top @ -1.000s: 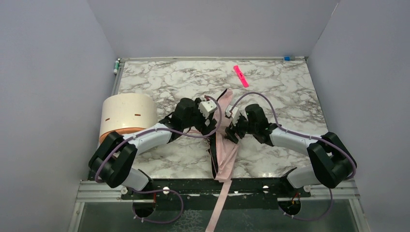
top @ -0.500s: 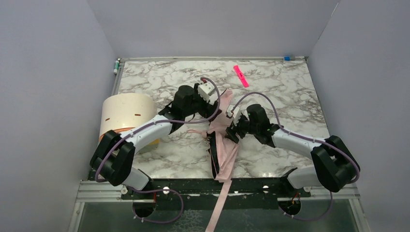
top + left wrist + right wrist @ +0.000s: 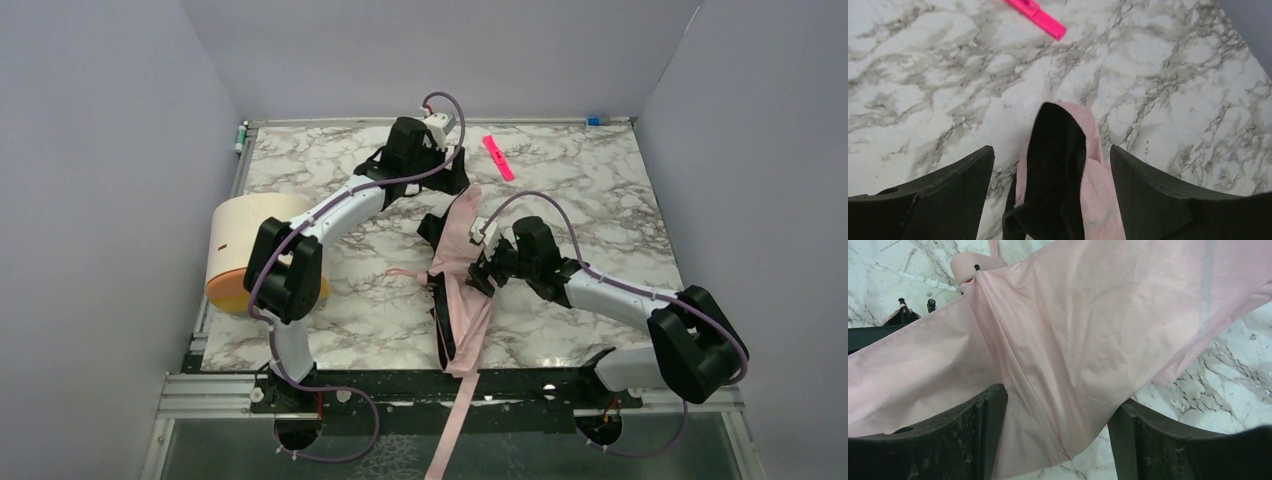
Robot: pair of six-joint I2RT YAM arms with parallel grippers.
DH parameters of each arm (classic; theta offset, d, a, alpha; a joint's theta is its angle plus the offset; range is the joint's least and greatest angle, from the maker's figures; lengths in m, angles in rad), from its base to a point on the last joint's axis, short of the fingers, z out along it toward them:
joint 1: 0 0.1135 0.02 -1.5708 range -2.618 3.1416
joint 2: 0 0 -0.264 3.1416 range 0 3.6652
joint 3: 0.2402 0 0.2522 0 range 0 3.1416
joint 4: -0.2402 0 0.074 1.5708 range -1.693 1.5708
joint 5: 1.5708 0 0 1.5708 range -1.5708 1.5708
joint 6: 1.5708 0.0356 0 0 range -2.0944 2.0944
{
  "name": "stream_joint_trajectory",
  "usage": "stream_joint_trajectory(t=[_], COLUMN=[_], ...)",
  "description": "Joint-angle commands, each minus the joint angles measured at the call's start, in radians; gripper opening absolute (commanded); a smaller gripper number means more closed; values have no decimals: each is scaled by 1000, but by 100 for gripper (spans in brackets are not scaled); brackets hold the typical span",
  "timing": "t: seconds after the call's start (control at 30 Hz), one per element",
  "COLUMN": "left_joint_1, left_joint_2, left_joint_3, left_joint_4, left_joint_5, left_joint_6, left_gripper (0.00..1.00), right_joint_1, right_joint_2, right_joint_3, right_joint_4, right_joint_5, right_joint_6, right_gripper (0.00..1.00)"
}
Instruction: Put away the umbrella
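the umbrella [image 3: 460, 300] lies collapsed but loose down the middle of the table [image 3: 300, 170], its far tip pointing at the back wall, its near end at the front edge and its strap [image 3: 450, 430] hanging off that edge. it is not yet put away, and i judge the step in hand to be gathering the slack canopy. the left gripper [image 3: 1049, 150] hovers above the far tip with its jaws wide apart and touching nothing. the right gripper [image 3: 1058, 397] sits at the umbrella's middle with pink fabric filling the gap between its spread jaws; i cannot tell whether they press the bundle or only straddle it. the next move probably calls for the left arm to drop onto the tip and close on both layers, pink and black, without snagging a rib, while the right steadies the middle. the top view alone shows the whole layout: both arms, the cylinder [image 3: 262, 235] lying at the left edge well apart from the umbrella, and the hanging strap. the left wrist view shows what the arm hides from above: the black lining curled open at the tip, bare marble round it, and the pink strip [image 3: 1035, 15] beyond. the right wrist view adds the seams and a small pink knob [image 3: 979, 262] at the far side of the fabric.
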Motion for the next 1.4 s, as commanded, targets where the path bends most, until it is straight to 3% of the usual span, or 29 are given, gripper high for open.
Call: stream_joint_trajectory(t=[0.0, 0.33, 0.63, 0.8, 1.0, 1.23, 1.37], left_joint_1=[-27, -79, -88, -94, -98, -98, -98], left_joint_2=[69, 142, 244, 270, 271, 243, 213], left_joint_3=[54, 141, 253, 272, 295, 377, 390], left_joint_4=[-163, -201, -266, -302, -312, -313, -312], left_joint_5=[15, -40, -43, -52, -57, -52, -34], left_joint_6=[-28, 2, 35, 58, 67, 73, 77], left_gripper=[84, 81, 59, 54, 30, 25, 2], right_joint_1=[7, 7, 7, 8, 7, 8, 7], right_joint_2=[-35, -19, -11, -11, -10, -15, -11], right_joint_3=[-19, -9, -1, -1, -1, -4, -1], right_joint_4=[41, 31, 22, 18, 20, 24, 24], right_joint_5=[-18, -18, -13, -11, -2, -1, 5], right_joint_6=[18, 19, 24, 25, 30, 33, 38], right_gripper=[75, 75, 75, 75, 75, 75, 75])
